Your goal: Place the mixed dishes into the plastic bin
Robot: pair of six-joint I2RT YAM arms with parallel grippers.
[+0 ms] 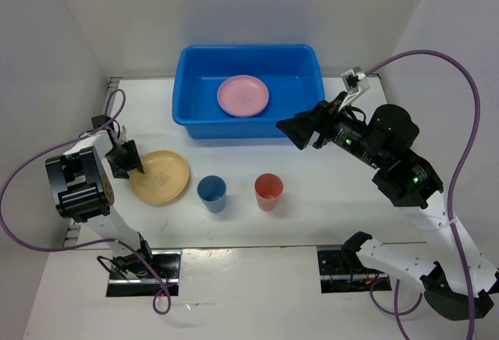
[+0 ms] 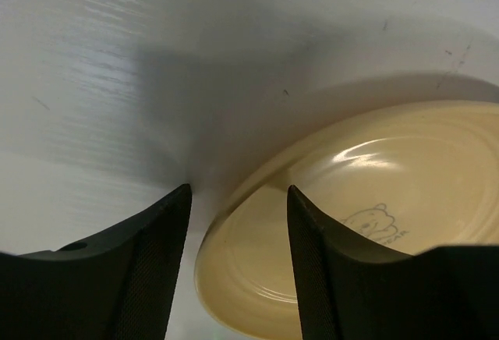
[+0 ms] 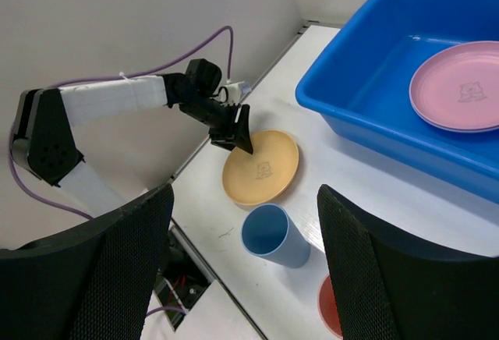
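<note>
Yellow-orange round plastic plate [image 1: 160,176] lies flat on white table [image 1: 327,192], before left end of large bright blue plastic bin [image 1: 234,131]. Left gripper [image 1: 134,162] straddles plate's outer rim, fingers apart, not clamped. Right gripper [image 1: 290,128], at bin's front right corner, gapes wide, empty.

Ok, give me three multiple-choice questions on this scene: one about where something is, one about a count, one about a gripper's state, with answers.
1. Where is the pink plate? A) on the floor B) in the blue bin C) stacked on a cup
2. How many cups stand on the table? A) four B) none C) two
3. How is the left gripper? A) open, astride the yellow plate's rim B) shut on a cup C) shut inside the bin
Answers: 1 B, it lies on the bin's floor; 2 C, one blue cup and one red cup; 3 A, the rim sits in the gap between its jaws.
</note>
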